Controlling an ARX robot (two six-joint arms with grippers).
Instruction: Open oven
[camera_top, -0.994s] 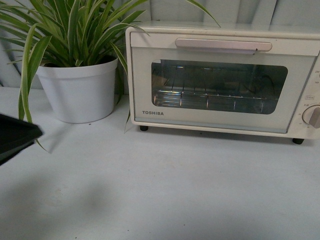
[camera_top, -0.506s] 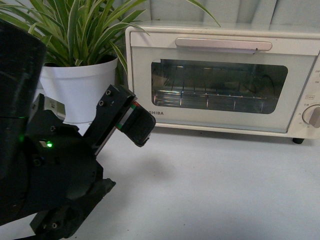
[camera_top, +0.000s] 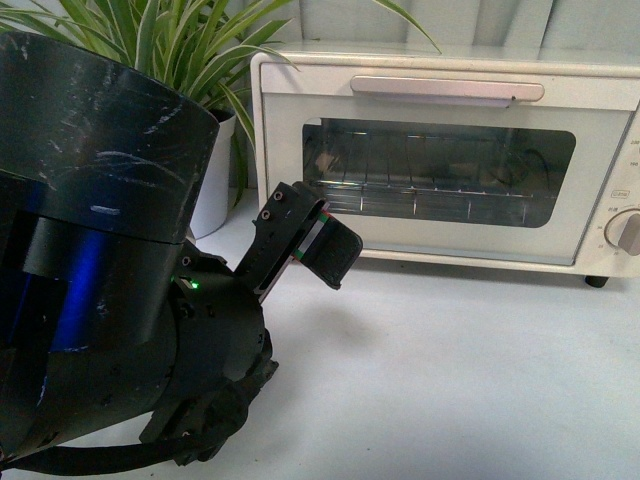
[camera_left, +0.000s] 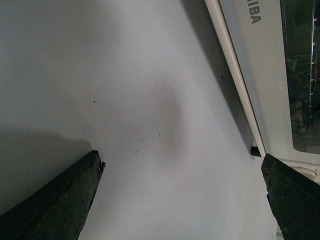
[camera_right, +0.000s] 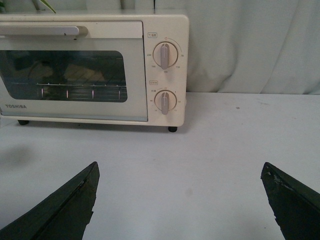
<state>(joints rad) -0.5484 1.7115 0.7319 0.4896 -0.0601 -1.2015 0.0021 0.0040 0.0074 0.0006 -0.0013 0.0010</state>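
The cream-white TOSHIBA oven (camera_top: 440, 150) stands at the back of the white table, door shut, with its pale bar handle (camera_top: 447, 90) along the top of the door. My left gripper (camera_top: 312, 242) is open and empty, low in front of the oven's left bottom corner. In the left wrist view its fingers (camera_left: 55, 200) spread wide over bare table, with the oven's lower front edge (camera_left: 260, 65) and a black foot (camera_left: 255, 150) beside them. My right gripper (camera_right: 180, 172) is open and empty, well back from the oven (camera_right: 90, 70) and its handle (camera_right: 40, 31).
A spider plant (camera_top: 190, 50) in a white pot (camera_top: 215, 180) stands left of the oven, mostly hidden by my left arm. Two round knobs (camera_right: 165, 55) sit on the oven's right panel. A pale curtain hangs behind.
My left arm has risen into the front view and swung right towards the oven's lower left corner, covering most of the pot. The oven has not moved.
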